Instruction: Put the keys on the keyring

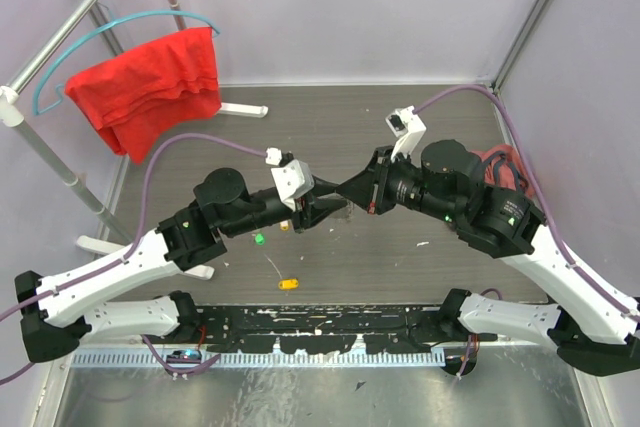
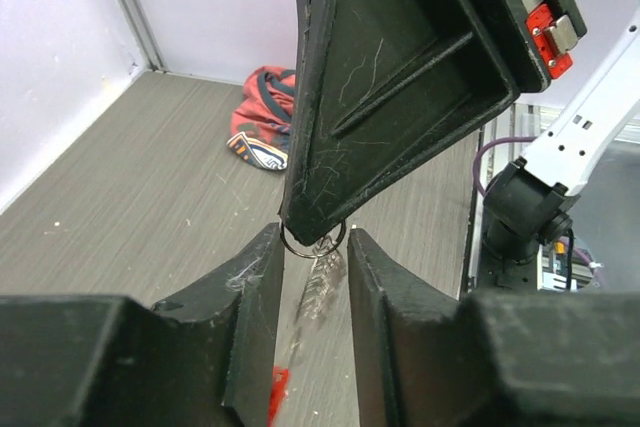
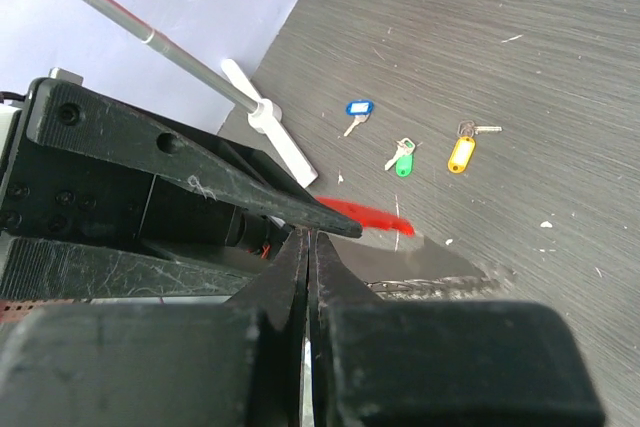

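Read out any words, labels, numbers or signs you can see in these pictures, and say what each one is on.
No text can be read in any view.
The blue key tag, green key tag and yellow key tag: too small to show writing.
The red and blue bundle: its white markings are blurred.

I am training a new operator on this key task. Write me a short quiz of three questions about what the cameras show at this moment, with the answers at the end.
1. True or false: the right gripper is shut on the keyring.
2. How many tagged keys lie on the table in the right wrist view?
3. The red cloth is: A) lying flat on the table; B) hanging on a hanger; C) spread under the arms.
Key: 1 true. 2 three: blue tag, green tag, yellow tag. 3 B.
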